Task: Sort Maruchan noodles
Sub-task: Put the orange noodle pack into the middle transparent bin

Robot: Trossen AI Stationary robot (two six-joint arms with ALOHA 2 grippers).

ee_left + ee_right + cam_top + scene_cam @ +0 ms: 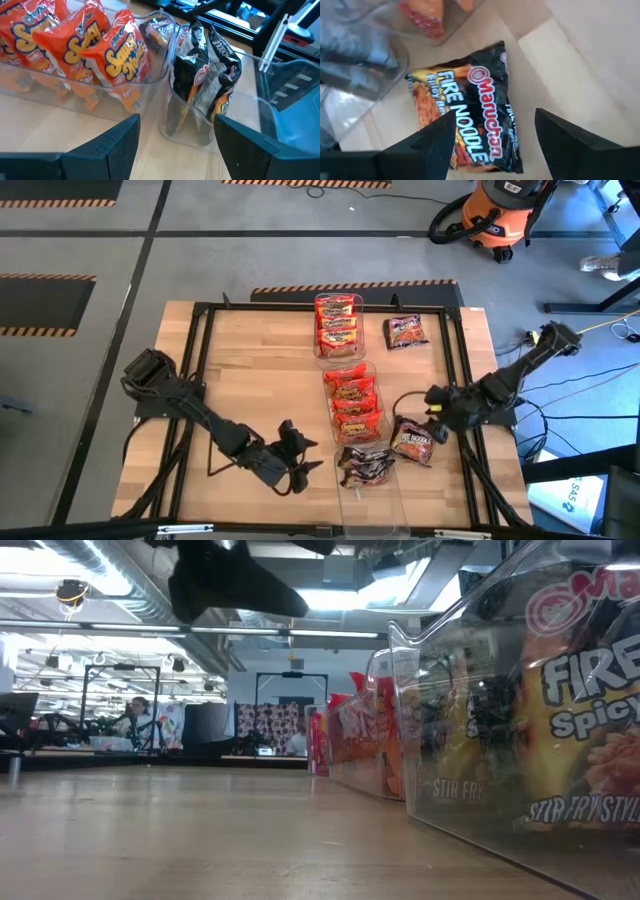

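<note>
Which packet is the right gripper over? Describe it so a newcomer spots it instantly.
Start at the row of three clear bins down the table's middle. Just right of the nearest bin, under the open right gripper, a dark packet lies flat on bare wood. Unlike the other loose dark packet at the far end, it reads "Fire Noodle" and sits beside the gripper.

Black packet [470, 115] with red-white Maruchan logo and white lettering; orange-red packets [75, 45] with yellow lettering.

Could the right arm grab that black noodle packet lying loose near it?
Probably yes: the right gripper hangs open just above the black Fire Noodle packet, which lies flat on bare wood outside the bin.
</note>
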